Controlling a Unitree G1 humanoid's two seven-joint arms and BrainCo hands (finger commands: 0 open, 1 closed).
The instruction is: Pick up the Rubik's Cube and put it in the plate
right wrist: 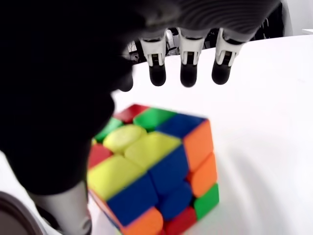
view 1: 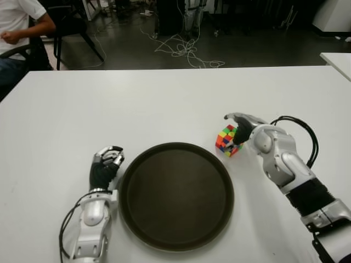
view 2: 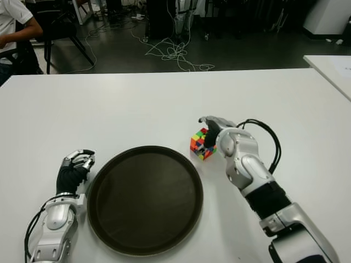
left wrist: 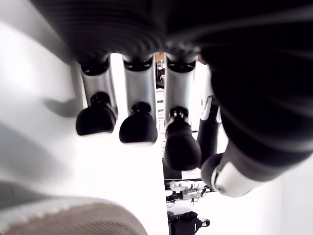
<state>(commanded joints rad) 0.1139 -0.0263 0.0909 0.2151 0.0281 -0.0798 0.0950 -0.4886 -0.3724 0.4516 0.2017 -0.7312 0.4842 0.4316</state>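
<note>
Right robot hand (view 1: pixel 239 131): fingers spread over the multicoloured plastic Rubik's Cube (view 1: pixel 227 140), not yet gripping it, on the white counter (view 1: pixel 164 104) just beside the round dark brown plate (view 1: pixel 176 195); reach step, closing next; left robot hand (view 1: pixel 105 164) idle, curled, left of plate.

I was working in a lab: a plain white surface (view 1: pixel 164 98) stood before a dark floor (view 1: pixel 263 49) strewn with loose cables (view 1: pixel 184 49), dark equipment behind them, and a person (view 1: pixel 19 27) sat on a chair (view 1: pixel 68 24) nearby.
</note>
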